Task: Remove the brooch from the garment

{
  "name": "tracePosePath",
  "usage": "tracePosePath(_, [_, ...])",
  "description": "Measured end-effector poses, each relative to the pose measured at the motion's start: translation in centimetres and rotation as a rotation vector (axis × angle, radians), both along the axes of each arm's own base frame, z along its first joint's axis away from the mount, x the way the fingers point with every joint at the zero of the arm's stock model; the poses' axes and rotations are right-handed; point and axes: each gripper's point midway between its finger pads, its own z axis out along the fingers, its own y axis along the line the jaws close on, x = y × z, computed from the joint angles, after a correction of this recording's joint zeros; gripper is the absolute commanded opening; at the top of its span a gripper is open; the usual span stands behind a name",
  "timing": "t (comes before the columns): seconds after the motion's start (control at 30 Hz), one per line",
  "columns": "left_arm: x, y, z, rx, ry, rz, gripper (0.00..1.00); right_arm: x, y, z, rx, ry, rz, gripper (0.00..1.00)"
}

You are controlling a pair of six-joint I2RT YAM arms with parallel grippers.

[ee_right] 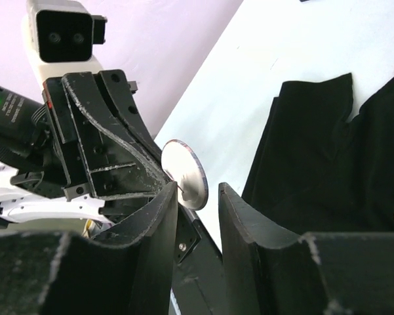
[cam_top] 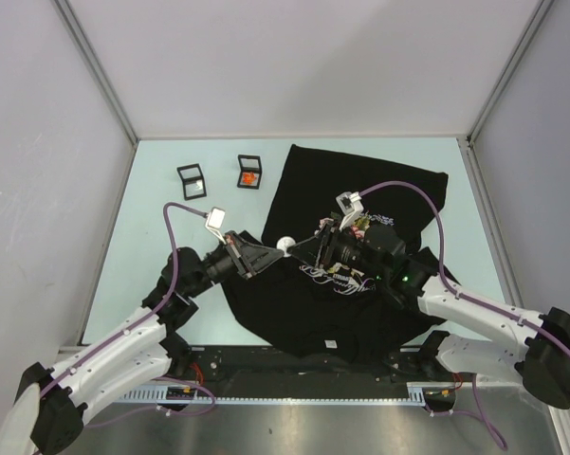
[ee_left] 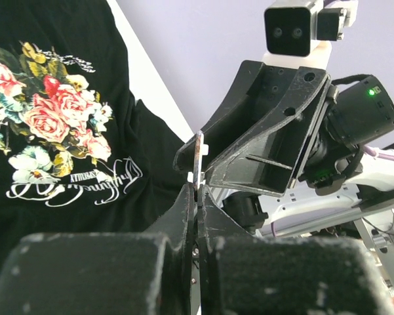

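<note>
The left end effector point(ee_left: 197, 197) is clamping the round brooch point(ee_right: 183, 174), holding it raised at the nine o'clock edge of the garment point(cam_top: 360, 180) lying on the desk point(cam_top: 152, 190). The right end effector point(ee_right: 198, 191) is hovering just beside it, jaws apart.

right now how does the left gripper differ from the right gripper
Grip: the left gripper is shut on the round white brooch; the right gripper stands open, clamping nothing.
Approach: the left gripper reaches in from the left side of the table, the right gripper from the right, across the black T-shirt.
Shared: both are black, and their tips face each other at the brooch.
</note>
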Motion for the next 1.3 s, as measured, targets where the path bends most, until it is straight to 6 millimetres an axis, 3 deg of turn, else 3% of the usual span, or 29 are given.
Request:
tracePosePath(0.7, [0.4, 0.2, -0.7, 0.021, 0.024, 0.032, 0.0, 1.0, 0.5, -0.7, 0.016, 0.055, -0.077, 0.31])
tracePosePath(1.3, [0.5, -0.1, -1.3, 0.184, -0.071, 0.074, 0.0, 1.5, 0.5, -1.8, 0.018, 0.14, -0.119, 0.27])
